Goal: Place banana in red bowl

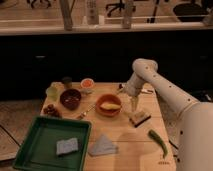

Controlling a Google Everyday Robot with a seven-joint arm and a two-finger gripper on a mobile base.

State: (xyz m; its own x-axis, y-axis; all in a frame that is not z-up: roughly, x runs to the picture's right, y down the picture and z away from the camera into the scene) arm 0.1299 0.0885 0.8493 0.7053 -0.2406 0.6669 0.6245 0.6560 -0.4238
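Note:
The pale-yellow banana [110,106] lies inside the round orange-red bowl [108,112] in the middle of the wooden table [125,135]. My gripper [134,108] hangs from the white arm just to the right of the bowl, pointing down above a small block [139,118]. It is apart from the banana and holds nothing that I can see.
A darker maroon bowl [70,98] stands left of the red bowl, a small white cup with orange contents [87,84] behind it. A green tray [52,143] holding a grey sponge [67,146] is at the front left. A folded cloth [103,146] and a green chili [159,141] lie in front.

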